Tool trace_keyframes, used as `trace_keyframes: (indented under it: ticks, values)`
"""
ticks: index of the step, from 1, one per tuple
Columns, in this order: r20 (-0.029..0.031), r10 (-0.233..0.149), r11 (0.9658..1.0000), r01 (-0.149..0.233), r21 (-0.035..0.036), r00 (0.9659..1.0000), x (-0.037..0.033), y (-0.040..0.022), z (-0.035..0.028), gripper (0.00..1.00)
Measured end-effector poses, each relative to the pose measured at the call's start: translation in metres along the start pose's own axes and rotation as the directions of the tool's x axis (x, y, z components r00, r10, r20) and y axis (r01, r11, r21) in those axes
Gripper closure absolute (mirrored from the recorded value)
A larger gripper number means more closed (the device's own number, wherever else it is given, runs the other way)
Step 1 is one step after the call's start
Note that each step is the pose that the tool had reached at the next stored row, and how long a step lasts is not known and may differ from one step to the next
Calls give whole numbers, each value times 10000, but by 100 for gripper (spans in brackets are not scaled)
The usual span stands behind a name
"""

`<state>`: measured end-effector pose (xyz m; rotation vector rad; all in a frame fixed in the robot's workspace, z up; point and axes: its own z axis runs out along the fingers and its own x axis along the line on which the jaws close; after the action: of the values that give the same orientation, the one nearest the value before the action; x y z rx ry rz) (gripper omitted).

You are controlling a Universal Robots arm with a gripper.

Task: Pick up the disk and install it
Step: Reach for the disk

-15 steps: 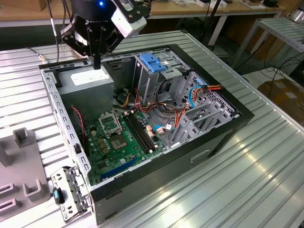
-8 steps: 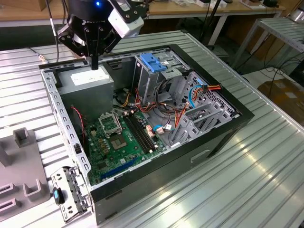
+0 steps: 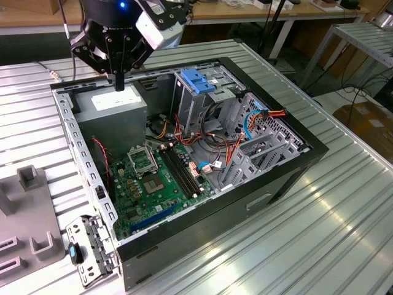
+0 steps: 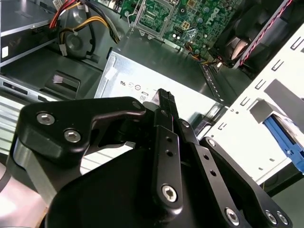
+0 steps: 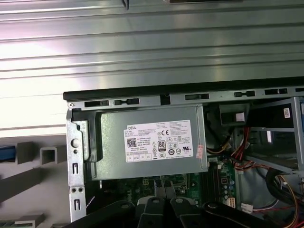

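1. Hovering over the power-supply box [image 3: 113,106], your gripper [image 3: 118,83] sits at the corner of the open computer case [image 3: 288,166] on the exterior view's left. You can't tell whether the tips touch the box.
2. Fingers: pressed together with nothing between them, as seen in the exterior view and in the second wrist view, gripper [image 4: 164,96].
3. Disk [image 4: 284,137]: outside the case, past the perforated side rail [image 4: 247,118], just beside a grey block of the fixture [image 3: 27,178]. You see just a blue edge of it. In the first wrist view the disk [image 5: 5,154] sits at the picture's edge.
4. Gripper and disk are well apart.
5. Inside the case you have the motherboard [image 3: 153,178] and the cage [image 3: 196,83] with its blue latch.
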<state>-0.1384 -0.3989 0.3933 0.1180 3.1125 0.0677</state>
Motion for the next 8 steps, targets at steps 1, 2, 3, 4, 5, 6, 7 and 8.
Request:
trace_keyframes:
  ticks: [1, 2, 3, 4, 5, 6, 7, 8]
  values:
    - [0, 0, 10000, 0, 0, 10000, 4, 0, 0, 89]
    - [0, 0, 10000, 0, 0, 10000, 8, -1, 0, 89]
    - [-1, 0, 10000, 0, 0, 10000, 14, -1, -1, 89]
    - [0, 0, 10000, 0, 0, 10000, 18, -1, -1, 89]
    - [0, 0, 10000, 0, 0, 10000, 23, -2, -1, 89]
    - [0, 0, 10000, 0, 0, 10000, 29, -2, -1, 89]
    - [0, 0, 10000, 0, 0, 10000, 33, -2, -1, 89]
    - [0, 0, 10000, 0, 0, 10000, 36, -3, -1, 89]
